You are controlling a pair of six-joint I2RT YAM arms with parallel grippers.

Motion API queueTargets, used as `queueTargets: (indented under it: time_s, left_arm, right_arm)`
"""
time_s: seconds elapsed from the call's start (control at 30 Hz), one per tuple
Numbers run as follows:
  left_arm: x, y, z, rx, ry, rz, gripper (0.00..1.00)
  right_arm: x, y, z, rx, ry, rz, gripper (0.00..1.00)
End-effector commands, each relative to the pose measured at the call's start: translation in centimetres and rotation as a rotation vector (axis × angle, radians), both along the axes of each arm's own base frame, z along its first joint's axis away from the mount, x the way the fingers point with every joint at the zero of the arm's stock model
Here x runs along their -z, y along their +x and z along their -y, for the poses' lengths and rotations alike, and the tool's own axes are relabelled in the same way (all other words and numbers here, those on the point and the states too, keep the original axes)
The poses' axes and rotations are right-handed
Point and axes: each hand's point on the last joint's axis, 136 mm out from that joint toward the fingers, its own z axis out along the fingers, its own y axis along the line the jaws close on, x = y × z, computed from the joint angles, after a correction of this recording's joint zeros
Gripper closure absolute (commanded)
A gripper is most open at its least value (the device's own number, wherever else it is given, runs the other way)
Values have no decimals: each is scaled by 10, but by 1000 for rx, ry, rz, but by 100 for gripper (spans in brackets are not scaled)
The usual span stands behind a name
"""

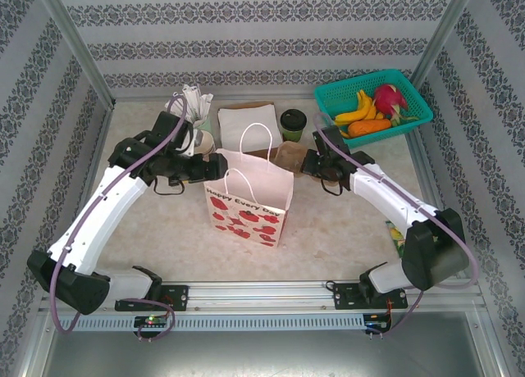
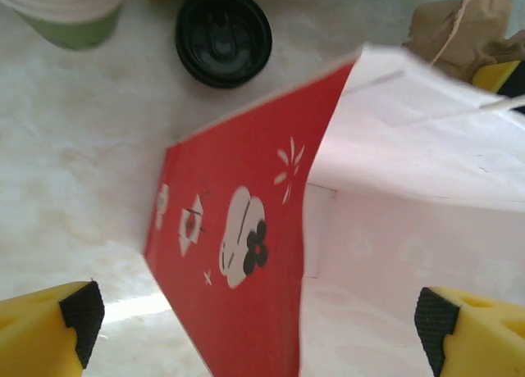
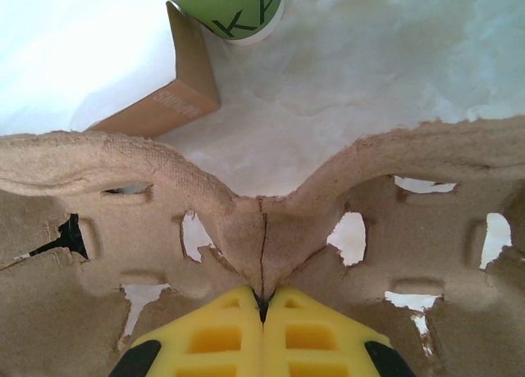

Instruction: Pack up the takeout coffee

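At far centre, behind the paper bag (image 1: 248,198): takeout coffee (image 1: 293,124), lidded, upright on the table (image 1: 164,221), not yet packed. Bag stands open; loading judged wholly outstanding. Left gripper (image 2: 258,311): fingers wide apart astride the bag's left edge, coffee well beyond them. Right gripper (image 3: 262,305): fingers clamped together on the cardboard carrier (image 3: 98,221) ridge, coffee just past it.

The pale marbled surface (image 1: 164,221) carries a red-flowered paper bag (image 1: 248,198), the lidded takeout coffee (image 1: 293,124), a teal basket (image 1: 416,94), a brown box (image 1: 246,123), stacked cups (image 2: 70,24) and, it seems, a cardboard carrier (image 3: 98,164).
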Motion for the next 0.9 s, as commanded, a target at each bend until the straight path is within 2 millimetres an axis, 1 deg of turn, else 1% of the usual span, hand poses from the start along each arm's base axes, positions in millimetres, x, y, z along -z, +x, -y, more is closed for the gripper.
queueTargets:
  time_s: [0.0,0.1,0.17,0.2,0.23,0.27,0.33,0.4,0.47,0.53,0.6,0.73,0.87]
  left_arm:
    - [-22,10,-10,214,186,197,0]
    - [-50,33,-1,341,246,394,0]
    - [-60,46,9,448,281,528,0]
    - [-61,50,14,487,292,573,0]
    - [-58,53,21,552,301,607,0]
    - [-51,53,27,638,314,616,0]
    - [-42,57,32,742,353,613,0]
    - [-40,63,38,820,372,607,0]
    - [-38,60,49,896,322,586,0]
    - [-34,52,62,995,250,557,0]
    - [-34,54,72,1040,202,543,0]
    - [-33,51,85,1128,136,554,0]
    - [-31,47,94,1188,78,572,6]
  right_arm:
    - [-4,2,10,33,-8,38,100]
    - [-4,0,11,47,0,44,100]
    - [-5,-1,12,55,11,52,100]
    - [-6,0,12,58,16,60,100]
    - [-7,0,12,60,21,65,100]
    - [-9,0,12,64,25,75,100]
    - [-13,0,13,68,33,92,100]
    - [-15,-1,14,75,37,104,100]
    - [-15,-3,15,79,40,107,100]
    - [-15,-6,17,84,36,107,100]
    - [-16,-8,20,89,32,109,100]
    - [-21,-14,26,98,18,119,100]
    - [-24,-22,33,110,0,124,100]
